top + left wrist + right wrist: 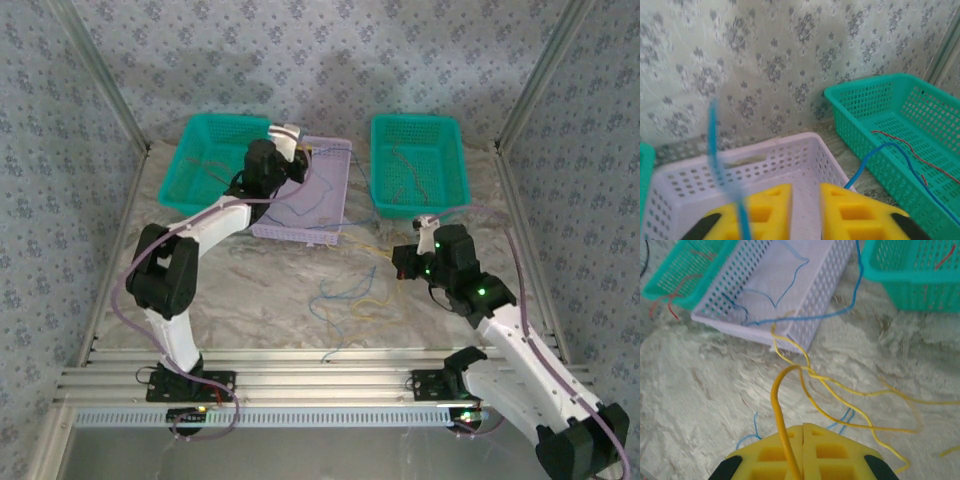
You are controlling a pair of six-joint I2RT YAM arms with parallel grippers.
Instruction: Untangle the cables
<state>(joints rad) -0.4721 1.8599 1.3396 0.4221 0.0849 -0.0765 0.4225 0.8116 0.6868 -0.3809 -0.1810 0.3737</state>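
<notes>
Right wrist: right gripper (pixel 803 432) pressed together on yellow cable (pixel 773 400). Left gripper (pixel 806 192) slightly spread above lilac basket (pixel 690 182); blue cable (pixel 715 135) hangs before it.

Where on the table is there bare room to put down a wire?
Bare table lies between the left arm and the loose wires, in front of the lavender basket. It is crowded from those wires to the right claw, which grips a yellow wire.
</notes>
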